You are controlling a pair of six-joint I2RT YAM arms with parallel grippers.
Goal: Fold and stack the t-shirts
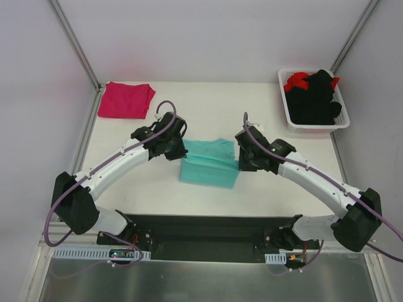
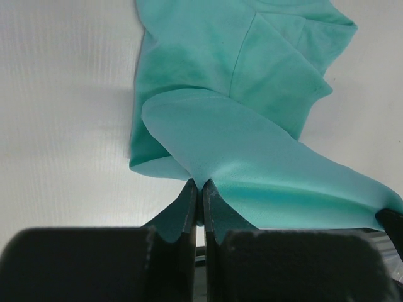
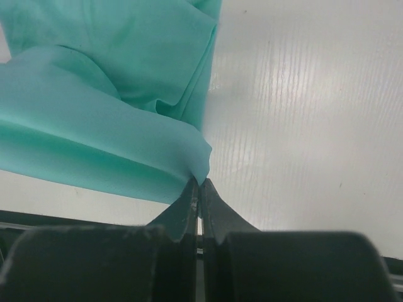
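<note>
A teal t-shirt (image 1: 209,162) lies partly folded in the middle of the white table. My left gripper (image 1: 177,151) is shut on its left edge, and the pinched cloth (image 2: 208,145) rises to the closed tips in the left wrist view (image 2: 201,184). My right gripper (image 1: 244,161) is shut on the shirt's right edge; the right wrist view shows the fabric (image 3: 107,145) lifted from the table into the closed tips (image 3: 200,181). A magenta-pink t-shirt (image 1: 125,99) lies folded at the far left corner.
A white basket (image 1: 289,112) at the far right holds black (image 1: 318,97) and red (image 1: 297,80) garments. Metal frame posts (image 1: 74,41) rise at the back corners. The arm bases and a black plate (image 1: 208,229) line the near edge.
</note>
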